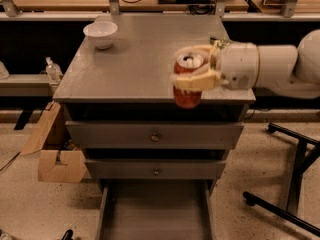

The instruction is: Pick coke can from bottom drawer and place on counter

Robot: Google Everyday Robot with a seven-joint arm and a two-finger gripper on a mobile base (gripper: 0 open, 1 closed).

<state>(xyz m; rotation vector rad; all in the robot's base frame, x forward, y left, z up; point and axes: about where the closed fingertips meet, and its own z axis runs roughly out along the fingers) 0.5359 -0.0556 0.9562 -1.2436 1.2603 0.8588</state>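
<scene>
The gripper [186, 66] was closed on the can [187, 97], one pale yellow finger [197, 81] on each side of it just below the rim. The can stood upright in that grip, its silver lid and pull tab facing up. It was held off any surface at the front edge of the tabletop [135, 69], right of the middle. Its red lower half showed across that edge and the dark gap beneath it. Whether it hung over the slab or just out in front of it could not be told. The white arm [272, 66] reached in level from the right.

A white bowl [100, 34] sat on the tabletop near its far left corner, well apart from the can. A sliver of the green bag [220, 42] showed behind the gripper's wrist; the rest of it was hidden.

Under the tabletop were two shut drawer fronts, each with a small round knob, the upper [156, 136] and the lower [156, 171]. Below them the drawer [155, 211] stood pulled out toward the camera, its flat grey floor and low side walls in view.

A cardboard box [55, 161] lay on the floor at the left. A small clear bottle [51, 69] stood on a ledge above it. A wooden workbench [65, 1] with cables ran along the back. A black stand's legs [287, 184] crossed the floor at the right.
</scene>
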